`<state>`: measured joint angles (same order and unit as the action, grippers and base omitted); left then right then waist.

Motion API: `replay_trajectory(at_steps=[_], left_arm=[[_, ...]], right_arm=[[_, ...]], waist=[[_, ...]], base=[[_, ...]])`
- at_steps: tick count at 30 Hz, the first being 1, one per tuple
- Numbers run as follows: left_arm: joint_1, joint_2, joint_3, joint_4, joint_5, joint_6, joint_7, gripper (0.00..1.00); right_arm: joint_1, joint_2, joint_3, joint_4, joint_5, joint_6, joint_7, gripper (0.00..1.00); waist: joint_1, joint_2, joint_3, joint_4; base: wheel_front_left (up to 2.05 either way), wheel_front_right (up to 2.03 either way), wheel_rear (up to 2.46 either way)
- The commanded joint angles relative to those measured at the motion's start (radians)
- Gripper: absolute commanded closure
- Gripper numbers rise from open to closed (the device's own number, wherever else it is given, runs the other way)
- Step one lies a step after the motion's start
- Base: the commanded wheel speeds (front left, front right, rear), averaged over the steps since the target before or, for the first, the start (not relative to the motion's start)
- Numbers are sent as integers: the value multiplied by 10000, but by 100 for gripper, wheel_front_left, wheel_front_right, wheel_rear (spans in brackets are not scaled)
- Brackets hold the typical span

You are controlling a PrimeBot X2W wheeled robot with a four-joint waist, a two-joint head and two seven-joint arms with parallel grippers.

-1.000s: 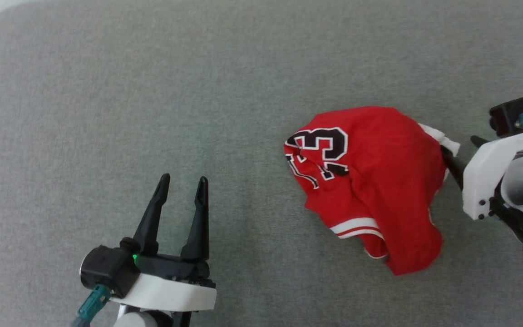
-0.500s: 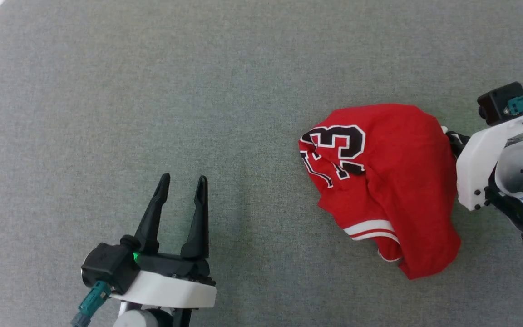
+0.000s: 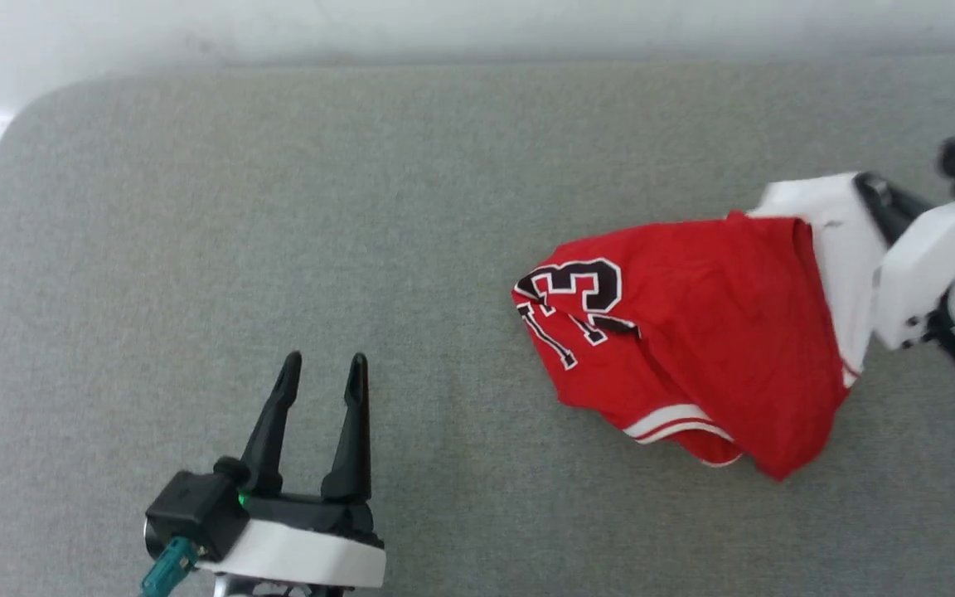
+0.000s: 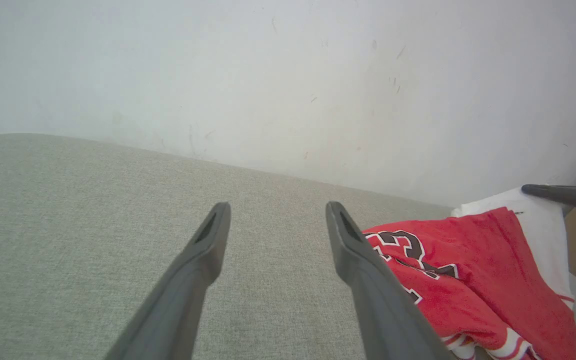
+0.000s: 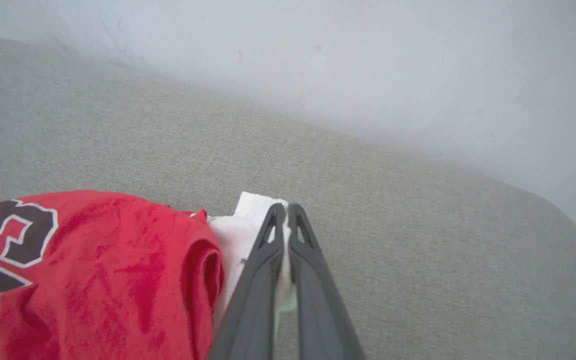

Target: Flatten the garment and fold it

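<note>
Your right gripper (image 3: 865, 184) is clamped on the white sleeve (image 3: 830, 236) of the garment (image 3: 693, 332). In the right wrist view the two fingers meet at the tips with white cloth pinched between them. The held sleeve corner appears raised. In the left wrist view it sits higher than the red body, which slopes away from it down onto the counter (image 3: 278, 207).

Garment: bunched, not flat, on the right half of the counter. The red body is creased, with a deep fold just beside the sleeve. The black, white-outlined lettering (image 3: 581, 290) faces up at the end nearest the counter's middle. A "3" reads clearly; the characters beside it are folded under. The red-and-white striped trim (image 3: 676, 421) runs along the near edge, and a point of red cloth lies closest to you at the lower right.

Left gripper (image 3: 324, 361): low on the left side, fingers spread a moderate gap, holding nothing. It is over bare counter, well apart from the garment.

Counter: grey woven cover, with a rounded corner at the far left. A pale wall (image 3: 444, 25) with faint scuffs stands behind the far edge.
</note>
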<state>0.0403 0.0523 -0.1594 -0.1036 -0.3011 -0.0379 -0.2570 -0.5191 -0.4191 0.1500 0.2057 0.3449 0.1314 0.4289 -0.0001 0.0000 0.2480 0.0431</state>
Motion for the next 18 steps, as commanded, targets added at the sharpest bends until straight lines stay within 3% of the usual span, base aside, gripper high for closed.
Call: replay_trajectory(at_steps=[1,10,14,18], left_arm=[[99,-20,37,31,-54,74,-47,0],[472,-20,-5,-14,-99,86,-47,0],[594,-20,5,-1,-58,58,-47,0],[639,-20,65,38,2,9,-47,0]], right_arm=[[-108,-44,-144,-65,-46,-7,-63,100],[1556,-179,-3154,-1063,-661,-7,88,100],[3266,460,-4634,-1167,-1151,-7,97,100],[4597,1322,-5281,-823,-1386,-7,-159,100]], waist=[[1,0,-491,-350],[1,0,-850,-418],[1,0,-818,-358],[1,0,-793,-356]], base=[[0,0,0],[0,0,0],[0,0,0],[0,0,0]])
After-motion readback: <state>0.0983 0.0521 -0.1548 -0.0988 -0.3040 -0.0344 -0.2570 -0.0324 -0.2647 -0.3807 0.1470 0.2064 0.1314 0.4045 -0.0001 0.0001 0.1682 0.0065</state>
